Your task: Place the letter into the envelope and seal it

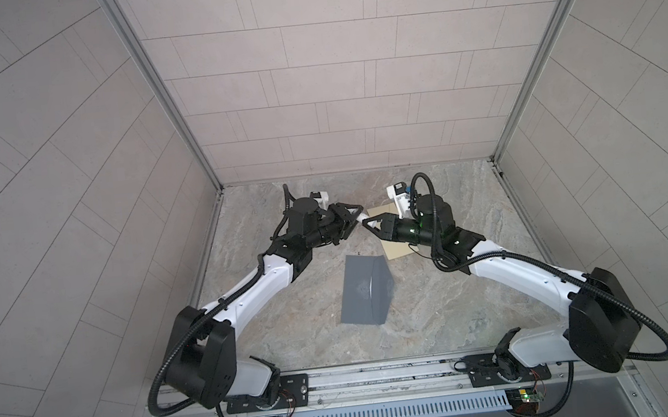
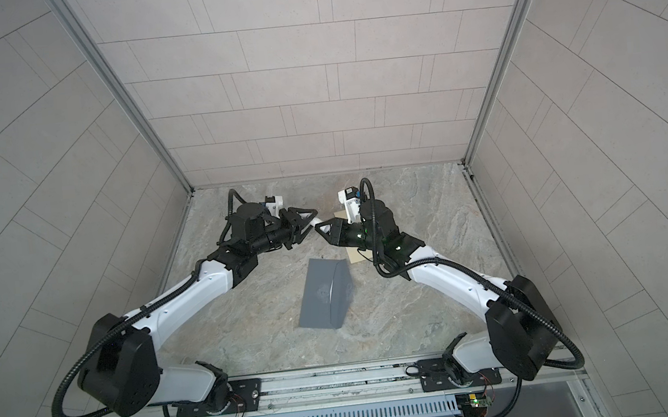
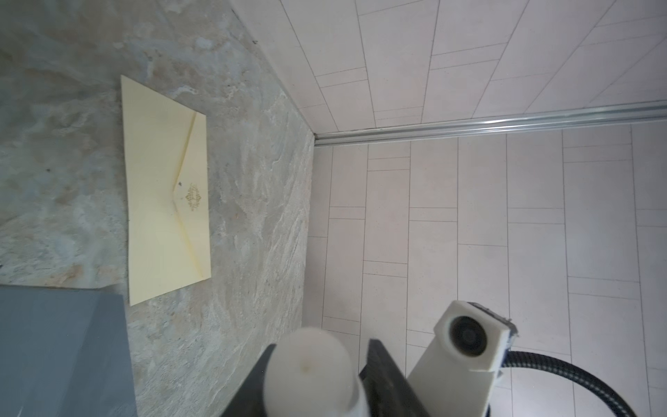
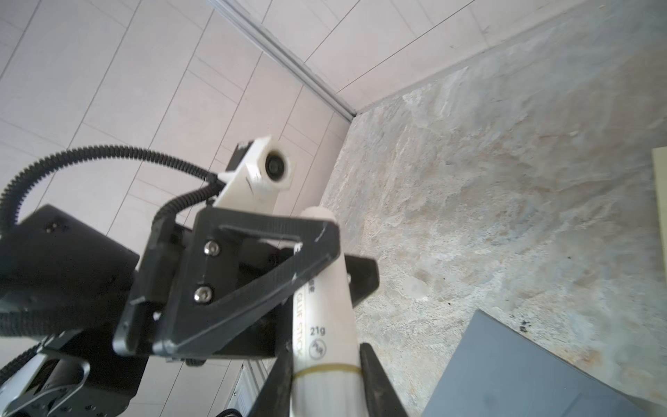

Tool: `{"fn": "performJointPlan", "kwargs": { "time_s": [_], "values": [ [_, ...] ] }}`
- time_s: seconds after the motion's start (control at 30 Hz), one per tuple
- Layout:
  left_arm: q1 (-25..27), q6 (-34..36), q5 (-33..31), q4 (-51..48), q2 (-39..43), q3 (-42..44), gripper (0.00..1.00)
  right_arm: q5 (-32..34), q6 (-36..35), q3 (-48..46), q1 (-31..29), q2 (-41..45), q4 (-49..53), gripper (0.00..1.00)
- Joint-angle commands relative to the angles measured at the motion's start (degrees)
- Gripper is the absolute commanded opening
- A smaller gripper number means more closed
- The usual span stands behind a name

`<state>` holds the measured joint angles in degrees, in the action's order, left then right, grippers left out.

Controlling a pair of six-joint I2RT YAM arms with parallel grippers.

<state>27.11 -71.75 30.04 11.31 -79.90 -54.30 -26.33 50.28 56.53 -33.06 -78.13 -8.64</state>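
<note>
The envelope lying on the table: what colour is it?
The envelope is pale cream-yellow, with a small gold emblem; clearest in the left wrist view.

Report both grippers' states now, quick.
Left gripper: open, jaws loosely around one end of the glue stick.
Right gripper: shut on the glue stick.

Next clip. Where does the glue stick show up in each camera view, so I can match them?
Top views: the glue stick is small and white, mid-scene, just beyond the grey folded sheet, in both top views.
Left wrist: close to the lens, end-on, blurred.
Right wrist: close to the lens, lengthwise, label readable.
Shared landmark: the grey folded sheet, seen in all four views.
</note>
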Motion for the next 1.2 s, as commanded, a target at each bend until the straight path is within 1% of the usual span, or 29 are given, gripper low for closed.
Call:
{"fn": "performJointPlan", "kwargs": {
  "time_s": [0.0, 0.03, 0.1, 0.17, 0.23, 0.3, 0.33, 0.43, 0.5, 0.6, 0.83, 1.0, 1.17],
  "values": [
    [-3.2, 8.5, -2.9, -14.9, 4.0, 0.7, 0.64, 7.6, -7.9, 5.9, 0.0, 0.1, 19.1, 0.02],
    [-4.1, 11.4, -4.8, -20.2, 4.6, 0.5, 0.66, 8.5, -10.1, 8.0, -0.5, -0.8, 25.5, 0.02],
    [-4.8, 17.6, -9.5, -29.9, 5.2, -0.6, 0.66, 10.6, -13.5, 12.2, -1.8, -3.3, 37.4, 0.01],
    [-4.8, 23.7, -12.8, -38.1, 4.3, -1.9, 0.68, 11.3, -16.6, 15.7, -3.5, -6.2, 46.6, 0.01],
    [-4.8, 28.5, -13.8, -44.9, 2.0, -3.0, 0.68, 12.0, -18.8, 18.9, -6.0, -9.7, 53.9, 0.01],
    [-4.7, 32.4, -12.9, -49.3, -0.9, -3.9, 0.68, 13.1, -20.4, 21.4, -8.8, -13.1, 59.1, 0.01],
    [-4.7, 33.1, -12.0, -50.4, -2.3, -3.7, 0.68, 13.5, -21.2, 23.0, -10.2, -15.1, 61.6, 0.01],
    [-4.7, 34.4, -10.4, -50.8, -4.8, -2.3, 0.68, 16.6, -23.3, 28.1, -13.7, -20.9, 67.6, 0.01],
    [-4.6, 35.1, -10.0, -50.8, -5.6, -1.7, 0.67, 17.3, -24.3, 31.2, -15.3, -24.4, 70.3, 0.01],
    [-4.3, 35.9, -9.3, -50.9, -6.4, -1.4, 0.67, 18.8, -25.2, 34.6, -17.2, -28.7, 72.4, 0.01],
    [-4.0, 37.7, -8.2, -51.8, -7.3, -1.2, 0.66, 18.3, -26.2, 40.0, -17.7, -35.4, 74.3, 0.02],
    [-4.0, 38.8, -7.9, -52.8, -8.1, -0.7, 0.66, 19.9, -27.3, 46.1, -17.7, -41.2, 78.5, 0.03],
    [-3.7, 40.5, -6.1, -52.8, -9.2, -0.7, 0.66, 19.7, -29.0, 51.8, -17.8, -46.4, 81.3, 0.05]
  ]
}}
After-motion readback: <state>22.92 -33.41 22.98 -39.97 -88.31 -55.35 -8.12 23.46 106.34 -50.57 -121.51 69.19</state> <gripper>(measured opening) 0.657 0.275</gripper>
